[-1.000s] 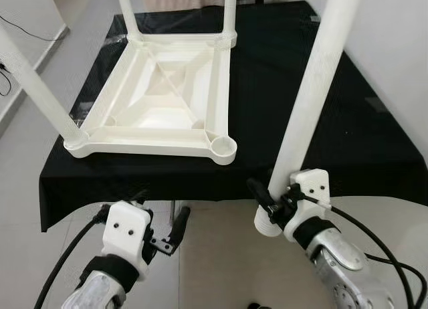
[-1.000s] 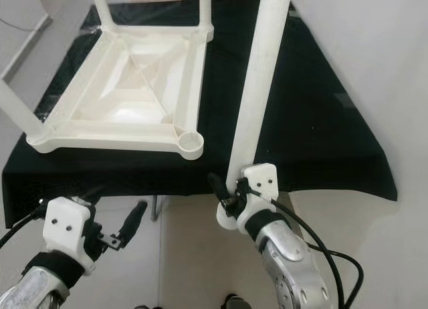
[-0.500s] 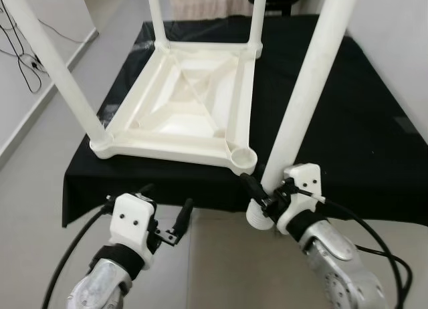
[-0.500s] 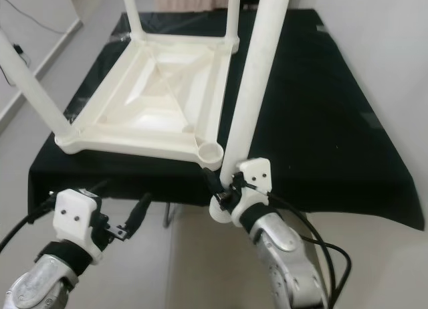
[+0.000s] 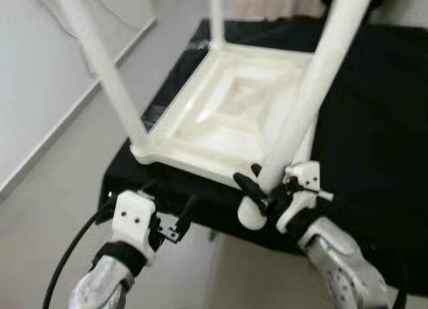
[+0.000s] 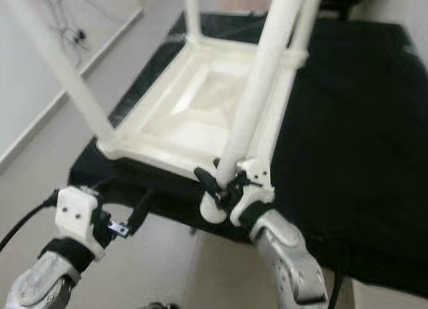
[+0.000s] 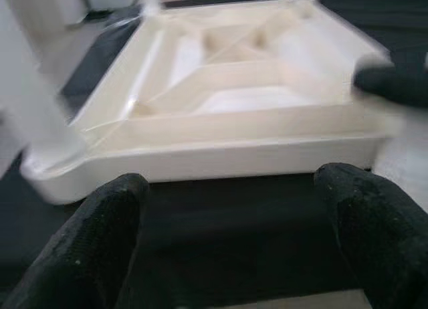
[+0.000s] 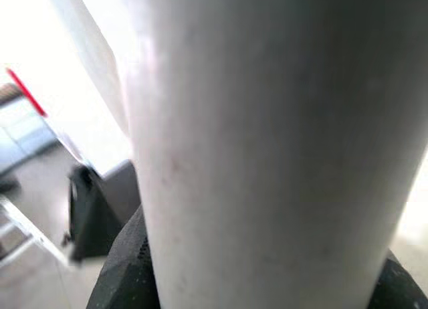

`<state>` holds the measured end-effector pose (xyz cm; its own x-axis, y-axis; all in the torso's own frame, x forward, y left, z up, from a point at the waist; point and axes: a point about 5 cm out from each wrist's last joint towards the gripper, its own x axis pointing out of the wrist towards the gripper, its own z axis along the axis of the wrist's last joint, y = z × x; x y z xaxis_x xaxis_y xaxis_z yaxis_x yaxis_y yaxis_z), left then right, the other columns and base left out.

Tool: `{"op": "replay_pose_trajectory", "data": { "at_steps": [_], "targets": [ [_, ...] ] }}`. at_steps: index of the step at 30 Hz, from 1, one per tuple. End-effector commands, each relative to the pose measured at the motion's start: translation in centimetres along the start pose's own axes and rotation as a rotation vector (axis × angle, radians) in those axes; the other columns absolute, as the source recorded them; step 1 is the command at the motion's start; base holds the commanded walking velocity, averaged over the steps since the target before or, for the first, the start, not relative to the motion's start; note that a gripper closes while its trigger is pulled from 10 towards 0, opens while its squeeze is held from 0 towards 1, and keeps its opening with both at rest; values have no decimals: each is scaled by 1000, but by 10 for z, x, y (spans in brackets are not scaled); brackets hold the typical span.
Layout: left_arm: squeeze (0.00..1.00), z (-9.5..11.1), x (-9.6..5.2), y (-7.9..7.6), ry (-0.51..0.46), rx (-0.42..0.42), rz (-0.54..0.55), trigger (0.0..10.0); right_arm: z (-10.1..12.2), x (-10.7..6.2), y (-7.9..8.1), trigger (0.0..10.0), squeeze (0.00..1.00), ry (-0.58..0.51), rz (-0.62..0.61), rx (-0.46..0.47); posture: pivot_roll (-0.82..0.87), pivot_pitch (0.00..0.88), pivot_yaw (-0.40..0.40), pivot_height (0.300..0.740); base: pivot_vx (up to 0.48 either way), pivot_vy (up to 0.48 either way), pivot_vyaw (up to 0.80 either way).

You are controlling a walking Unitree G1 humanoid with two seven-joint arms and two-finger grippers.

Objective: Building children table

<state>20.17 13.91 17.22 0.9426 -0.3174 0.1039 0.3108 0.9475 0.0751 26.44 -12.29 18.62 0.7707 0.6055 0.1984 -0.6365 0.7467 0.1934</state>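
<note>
Two legs [image 5: 107,78] stood socketed in the upturned tabletop [image 5: 231,118]; my right gripper [image 5: 262,192] clamped a third leg [image 5: 314,88], my left gripper [image 7: 234,235] spread empty.

The right gripper [image 5: 262,188] is carrying the long white plastic table leg [image 5: 309,95] leftward, its lower end now closing on the near right corner of the upturned white plastic tabletop [image 5: 231,115], overlapping the rim.

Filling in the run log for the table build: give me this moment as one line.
right gripper: shut on loose table leg, near tabletop's front corner | left gripper: open, idle below black cloth's edge | upturned tabletop: on black cloth
</note>
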Motion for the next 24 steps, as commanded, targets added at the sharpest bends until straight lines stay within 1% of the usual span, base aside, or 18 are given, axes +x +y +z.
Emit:
{"op": "replay_pose_trajectory", "data": {
  "at_steps": [1,2,3,5,6,7,8,9,11,13,15,18,19,20,21,23,24],
  "targets": [
    [0,-2,0,-1,11,3,-10,10000,13,-3,6,10000,0,-61,82,23,-10,204,10,740,322,0,0],
    [0,-2,-1,-3,16,-4,-27,10000,23,0,10,10000,0,-94,159,41,-4,205,4,740,319,0,0],
    [0,-2,-1,-3,16,-4,-27,10000,23,0,10,10000,0,-94,159,41,-4,205,4,740,319,0,0],
    [0,-2,-2,-7,17,-8,-66,10000,38,2,14,10000,0,-131,252,57,0,206,-1,740,0,0,0],
    [0,0,-4,-9,12,-11,-80,10000,47,0,15,10000,0,-146,339,81,3,208,-8,740,0,0,0],
    [0,0,-5,-10,7,-12,-87,10000,53,-3,16,10000,0,-155,401,97,3,208,-9,740,0,0,0],
    [0,0,-5,-10,7,-12,-87,10000,53,-3,16,10000,0,-155,401,97,3,208,-9,740,0,0,0],
    [0,1,-6,-12,7,-10,-99,10000,60,-6,14,10000,0,-166,453,112,3,208,-11,740,0,0,0],
    [0,1,-8,-16,9,-3,-119,10000,70,-6,6,10000,0,-199,458,105,6,212,-16,740,0,0,0],
    [0,1,-8,-16,9,-3,-119,10000,70,-6,6,10000,0,-199,458,105,6,212,-16,740,0,0,0],
    [0,2,-10,-20,20,8,-158,10000,73,2,-7,10000,0,-181,383,47,10,223,-23,740,0,-129,0],
    [0,2,-11,-23,25,19,-179,10000,73,3,-9,10000,0,-161,377,23,12,227,-23,740,0,-389,0],
    [0,3,-12,-24,28,26,-192,10000,72,2,-10,10000,0,-136,386,-4,15,234,-22,740,0,-454,0],
    [0,4,-13,-25,29,18,-204,10000,68,-3,-9,10000,0,-73,417,-51,13,247,-23,740,0,-454,0],
    [0,4,-13,-25,29,18,-204,10000,68,-3,-9,10000,0,-73,417,-51,13,247,-23,740,0,-454,0],
    [0,5,-17,-30,39,1,-263,10000,62,-11,-9,10000,0,28,461,-114,13,258,-23,740,0,-124,0],
    [0,5,-17,-30,39,1,-263,10000,62,-11,-9,10000,0,28,461,-114,13,258,-23,740,0,0,0]
  ]
}}
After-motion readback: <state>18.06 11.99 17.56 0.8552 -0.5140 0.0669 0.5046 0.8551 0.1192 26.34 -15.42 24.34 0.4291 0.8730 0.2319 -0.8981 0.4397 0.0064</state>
